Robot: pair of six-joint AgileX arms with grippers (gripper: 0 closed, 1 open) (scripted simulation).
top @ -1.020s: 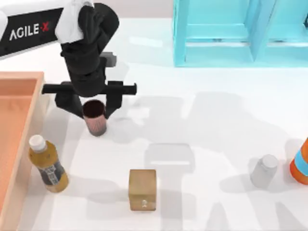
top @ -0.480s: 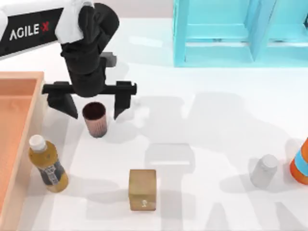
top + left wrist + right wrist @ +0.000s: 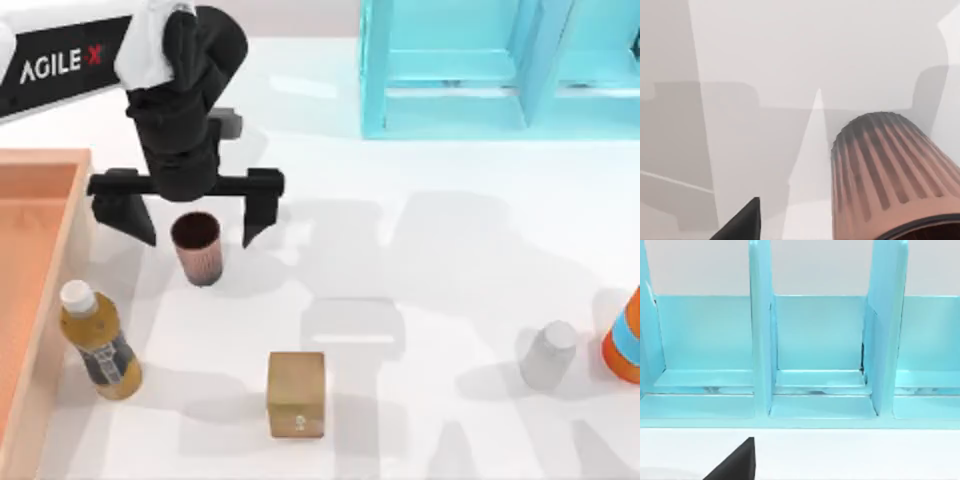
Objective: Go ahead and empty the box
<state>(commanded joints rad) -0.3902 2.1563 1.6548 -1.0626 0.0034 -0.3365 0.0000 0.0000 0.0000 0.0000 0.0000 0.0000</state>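
Hovering over the ribbed cup, your left gripper points down, fingers spread wide — the box runs off-frame.

A real tabletop: plain white table, glossy cyan shelf unit, blank backdrop.

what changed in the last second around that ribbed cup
The left gripper opened: a second ago its fingers were closed on the ribbed cup, now they stand spread on either side, apart from it. The cup stayed upright in place. Bottle, tan cube and box did not move.
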